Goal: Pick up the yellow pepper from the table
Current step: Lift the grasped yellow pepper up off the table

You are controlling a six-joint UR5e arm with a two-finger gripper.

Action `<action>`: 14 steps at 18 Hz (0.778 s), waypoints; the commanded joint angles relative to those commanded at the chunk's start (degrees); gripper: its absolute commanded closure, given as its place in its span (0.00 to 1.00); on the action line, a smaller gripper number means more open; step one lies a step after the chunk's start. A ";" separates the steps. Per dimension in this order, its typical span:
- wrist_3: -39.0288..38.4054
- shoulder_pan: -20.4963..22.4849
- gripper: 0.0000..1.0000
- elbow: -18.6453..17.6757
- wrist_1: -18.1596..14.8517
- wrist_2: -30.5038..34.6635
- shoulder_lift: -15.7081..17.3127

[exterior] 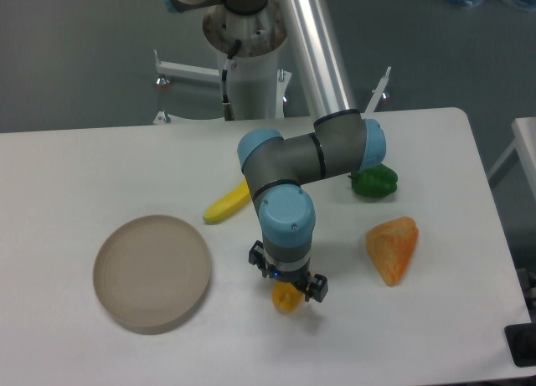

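The yellow pepper (287,301) is small, glossy and yellow-orange, and sits on the white table (92,168) near the front middle. My gripper (287,289) points straight down right over it. The wrist hides the pepper's top. Only the pepper's lower part shows beneath the gripper body. I cannot tell if the jaws are open or closed on it, or if the pepper is touching the table.
A long yellow banana (226,203) lies behind and left of the gripper. A green pepper (374,182) sits at the back right, partly behind the arm. An orange wedge-shaped thing (394,245) lies to the right. A round beige plate (152,272) is at the left.
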 joint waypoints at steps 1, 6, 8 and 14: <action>-0.17 0.00 0.01 0.00 0.00 0.00 -0.09; 0.26 0.17 0.88 0.18 -0.26 -0.44 0.44; 0.35 0.35 0.89 0.00 -0.79 -0.53 1.49; 0.62 2.81 0.88 -0.26 -5.27 -2.02 5.79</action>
